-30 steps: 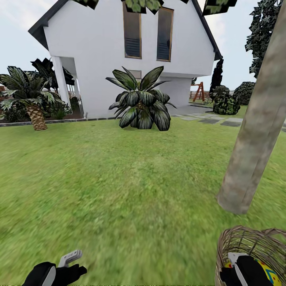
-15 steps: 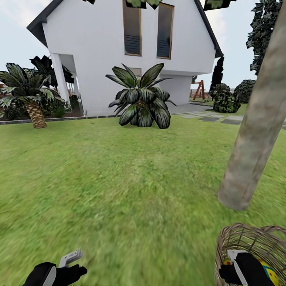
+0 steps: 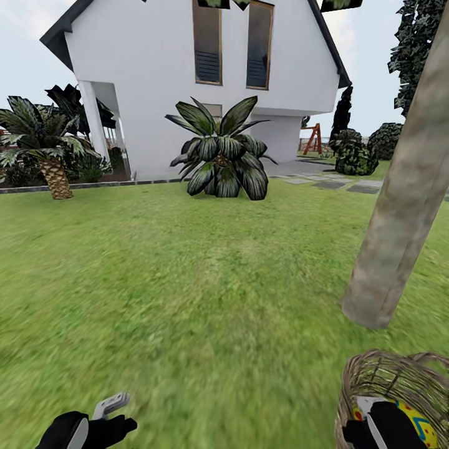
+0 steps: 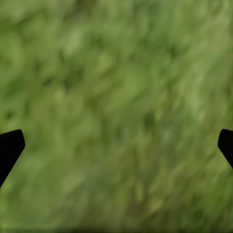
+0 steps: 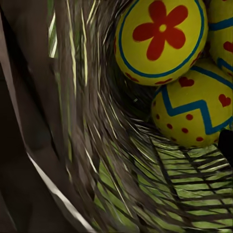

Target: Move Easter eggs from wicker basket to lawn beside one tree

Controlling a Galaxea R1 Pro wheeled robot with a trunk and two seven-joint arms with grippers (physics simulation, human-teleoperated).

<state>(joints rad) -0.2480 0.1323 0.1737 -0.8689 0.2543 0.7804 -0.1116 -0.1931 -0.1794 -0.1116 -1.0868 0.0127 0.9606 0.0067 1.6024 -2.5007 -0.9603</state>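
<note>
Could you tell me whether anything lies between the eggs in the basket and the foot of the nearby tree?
Only the wicker basket's own wall. Beyond it, bare lawn runs to the tree. The eggs sit inside, with the right gripper reaching in.

The wicker basket [image 3: 399, 386] is made of thin brown woven strands with an open weave and a rough, matt look. The Easter eggs [image 5: 162, 39] have a smooth painted surface, yellow with red flowers and blue zigzag lines, only slightly shiny. The lawn [image 3: 187, 299] is mottled green grass, soft and matt. The tree [image 3: 405, 199] has a grey-beige trunk, blotchy and dull, perhaps a little rough. The house [image 3: 162, 93] walls look like plain white plaster.
</note>
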